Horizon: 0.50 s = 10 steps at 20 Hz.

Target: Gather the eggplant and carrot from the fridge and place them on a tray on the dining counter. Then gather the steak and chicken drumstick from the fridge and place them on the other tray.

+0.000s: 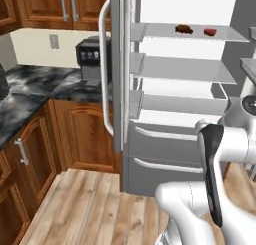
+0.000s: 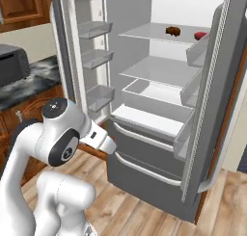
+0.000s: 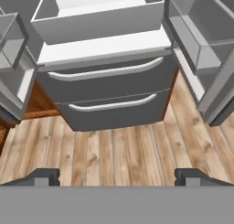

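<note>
The tall grey double-door fridge (image 2: 159, 110) stands open. On its top shelf lie 2 small items, a brown chicken drumstick (image 1: 184, 29) left, a red steak (image 1: 210, 32) right. The gripper (image 3: 118, 176) hangs empty, fingers wide, facing the drawers. Likely the meat-gathering step; next, it must rise to that shelf.

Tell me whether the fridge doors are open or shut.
Open. Both doors of the fridge are swung wide, exposing the shelves and door bins; the two drawers below are shut.
</note>
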Motion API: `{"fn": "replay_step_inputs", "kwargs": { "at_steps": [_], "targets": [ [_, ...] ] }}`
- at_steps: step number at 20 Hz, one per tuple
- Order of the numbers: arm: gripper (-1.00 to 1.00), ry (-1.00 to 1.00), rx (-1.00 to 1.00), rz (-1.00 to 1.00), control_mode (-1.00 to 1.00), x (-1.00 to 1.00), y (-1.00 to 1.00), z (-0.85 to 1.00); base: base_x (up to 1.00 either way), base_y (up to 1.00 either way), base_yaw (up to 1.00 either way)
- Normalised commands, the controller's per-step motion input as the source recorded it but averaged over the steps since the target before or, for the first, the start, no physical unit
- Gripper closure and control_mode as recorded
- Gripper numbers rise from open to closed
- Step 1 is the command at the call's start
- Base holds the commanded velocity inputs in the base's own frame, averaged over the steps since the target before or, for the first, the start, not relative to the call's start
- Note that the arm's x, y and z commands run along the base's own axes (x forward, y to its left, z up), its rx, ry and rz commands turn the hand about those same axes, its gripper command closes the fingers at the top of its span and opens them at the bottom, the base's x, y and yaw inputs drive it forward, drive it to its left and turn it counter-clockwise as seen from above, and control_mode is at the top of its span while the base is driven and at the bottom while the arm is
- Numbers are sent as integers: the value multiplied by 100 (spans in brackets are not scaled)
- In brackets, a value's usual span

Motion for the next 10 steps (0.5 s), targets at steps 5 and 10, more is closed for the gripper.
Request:
{"fn": "replay_step_inputs", "kwargs": {
  "at_steps": [5, 10],
  "targets": [
    [-100, 0, 0, 0, 100, 0, 0, 0, 68, 0, -17],
    [-100, 0, 0, 0, 100, 0, 0, 0, 63, 2, -20]
  ]
}}
